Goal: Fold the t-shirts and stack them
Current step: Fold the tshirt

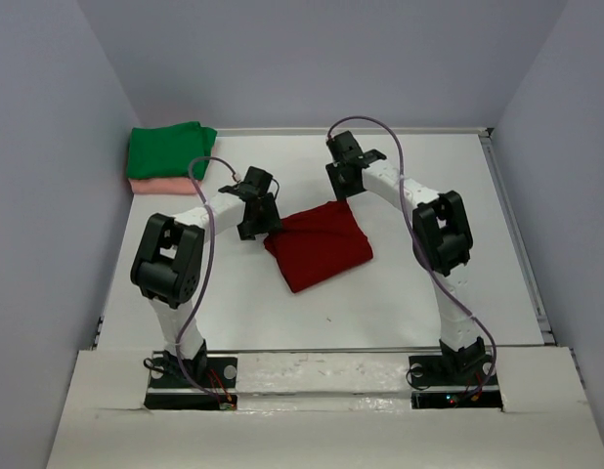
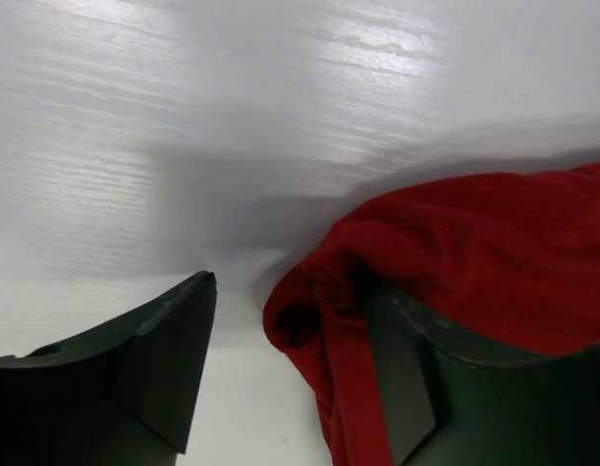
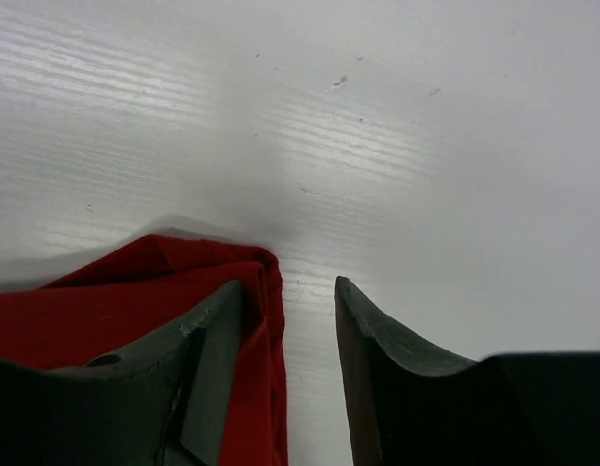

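The dark red t-shirt [image 1: 320,246] lies folded into a rough square, turned cornerwise, in the middle of the frame on the white desk [image 1: 370,313]. The other two t-shirts sit stacked in the upper left corner of the desk, close to the back and side walls. The bright green one [image 1: 170,149] is folded on top. The pale salmon pink one [image 1: 157,185] is beneath it, showing only as a strip along the near edge.

The left hand [image 1: 258,220] is down at the red shirt's left corner, its fingers spread. In its wrist view a rolled edge of red cloth lies in the gap and bunches over the finger [image 2: 416,379] on the right of the frame, while the other stands over bare desk. Nothing is pinched. The right hand [image 1: 343,186] is at the shirt's upper corner, also spread. There the red fold lies against the finger on the left of its frame, with bare desk before the other.

The desk top is glossy white with a fine wood grain, streaked with soft glare, and has a few small dark specks [image 3: 339,82] beyond the right hand. Plain pale grey-lilac walls [image 1: 312,59] shut it in at the back and both sides. A white board [image 1: 322,420] runs across the bottom of the frame, with the arm bases [image 1: 190,376] bolted onto it. Thin purplish cables [image 1: 366,120] loop over the desk.
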